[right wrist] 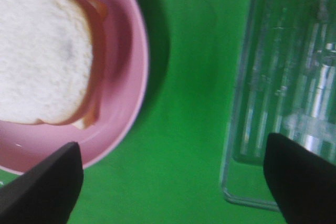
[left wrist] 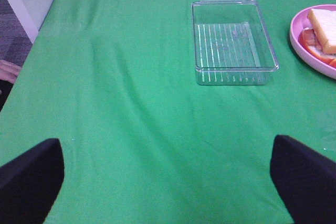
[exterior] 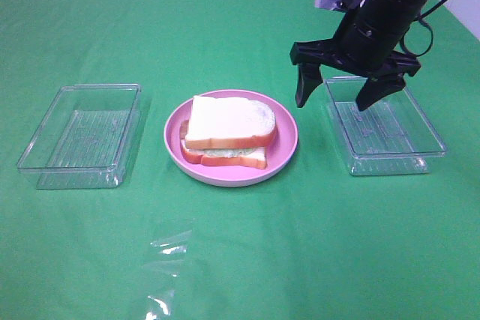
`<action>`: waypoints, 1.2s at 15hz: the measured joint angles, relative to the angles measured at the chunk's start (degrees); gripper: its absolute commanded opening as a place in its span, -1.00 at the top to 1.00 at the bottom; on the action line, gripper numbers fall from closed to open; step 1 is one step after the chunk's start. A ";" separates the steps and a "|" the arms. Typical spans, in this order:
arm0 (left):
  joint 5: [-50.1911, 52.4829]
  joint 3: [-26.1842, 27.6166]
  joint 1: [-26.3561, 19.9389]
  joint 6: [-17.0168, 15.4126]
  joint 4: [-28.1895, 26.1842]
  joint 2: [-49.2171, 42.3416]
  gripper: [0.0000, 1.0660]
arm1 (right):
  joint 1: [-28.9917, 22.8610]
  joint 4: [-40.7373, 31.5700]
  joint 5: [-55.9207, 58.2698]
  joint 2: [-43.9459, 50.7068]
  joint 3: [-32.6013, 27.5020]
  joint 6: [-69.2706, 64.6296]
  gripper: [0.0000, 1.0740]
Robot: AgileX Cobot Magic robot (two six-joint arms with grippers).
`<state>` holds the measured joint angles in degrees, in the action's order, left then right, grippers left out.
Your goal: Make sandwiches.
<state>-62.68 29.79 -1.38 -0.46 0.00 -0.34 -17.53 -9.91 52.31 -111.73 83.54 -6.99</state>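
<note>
The sandwich (exterior: pixel 229 131) lies on the round pink plate (exterior: pixel 285 148) in the middle of the green cloth: a white bread slice on top, reddish filling and a second slice under it. In the right wrist view the sandwich (right wrist: pixel 42 56) sits on the plate (right wrist: pixel 128 87) beside a clear tray (right wrist: pixel 283 93). My right gripper (exterior: pixel 335 89) hangs open and empty above the gap between the plate and the right tray (exterior: pixel 390 144). My left gripper (left wrist: pixel 168 182) is open over bare cloth, well short of the left tray (left wrist: pixel 231 38).
A clear rectangular tray (exterior: pixel 82 136) stands left of the plate, another to its right. A crumpled piece of clear film (exterior: pixel 169 275) lies near the front edge. A hand (left wrist: pixel 8 71) shows at the table's side in the left wrist view.
</note>
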 measured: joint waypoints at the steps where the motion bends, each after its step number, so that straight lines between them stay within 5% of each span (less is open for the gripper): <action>1: 0.00 0.00 0.00 0.00 0.00 0.00 -0.89 | 0.00 2.06 0.80 0.52 0.00 -0.69 -0.69; 9: 0.00 0.00 0.00 0.00 0.00 0.00 -0.89 | 13.12 7.10 11.52 3.04 0.00 1.72 -0.69; 15: 0.00 0.00 0.00 0.00 0.00 0.00 -0.89 | 13.41 8.48 17.07 3.55 -0.11 4.70 -0.69; 18: 0.00 0.00 0.00 0.00 0.00 0.00 -0.89 | 13.41 8.48 17.07 9.22 -5.33 4.70 -0.68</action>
<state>-62.68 29.79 -1.38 -0.46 0.00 -0.34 -4.13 -1.43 69.39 -102.50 78.21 -2.29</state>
